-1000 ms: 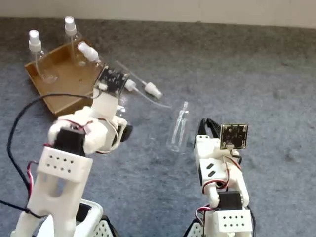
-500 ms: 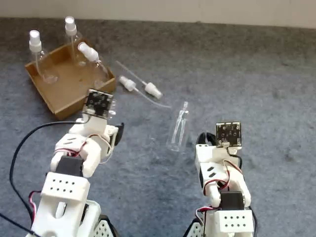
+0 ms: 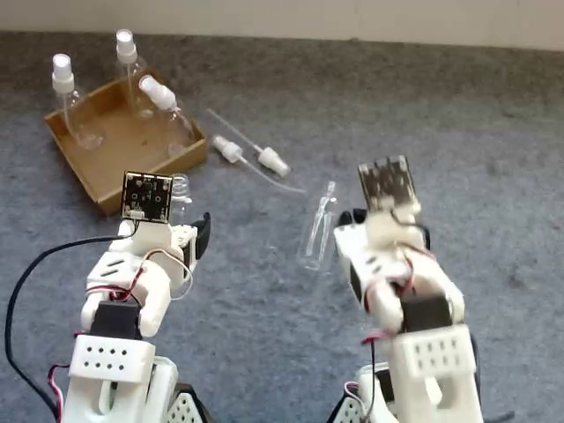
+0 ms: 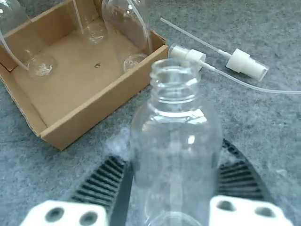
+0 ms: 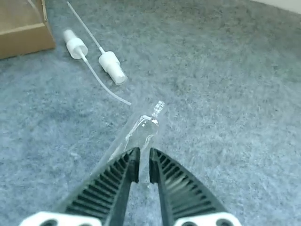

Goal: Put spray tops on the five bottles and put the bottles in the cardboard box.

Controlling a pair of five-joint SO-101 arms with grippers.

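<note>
Found the left claw (image 4: 171, 157) clamped on an uncapped clear bottle (image 4: 175, 122), one ribbed black finger pressed to each side of its body, the open neck pointing away from the wrist. Saw it held upright over the grey carpet (image 3: 493, 132) in the high view. Just past that neck, met the near wall of the cardboard box (image 4: 94, 110), lying flat with its top open. Beyond the wall, inside the box, counted three capped bottles (image 3: 66, 97) (image 3: 130, 66) (image 3: 167, 110), clear with white spray heads: two upright along the far side, the third nearer the claw and seemingly tilted. Ahead of the claw but off toward the other arm's side, outside the box, spotted two loose spray tops (image 4: 188, 53) (image 4: 248, 67) on the carpet, close together, each trailing a thin dip tube.

Found the right claw (image 5: 143, 157) with its fingers drawn almost together, a mere slit left between them, gripping nothing. Right at the fingertips, saw the lying bottle (image 5: 136, 129), clear and uncapped, flat on its side on the carpet, its neck pointing away from the claw; could not tell whether the tips touched it. Farther ahead and off toward the other arm's side, picked out the same two spray tops, tubes stretched across the carpet. Farthest out, beyond them, caught a corner of the cardboard box. Noted the two claws well apart, the lying bottle between them and closer to the right one.
</note>
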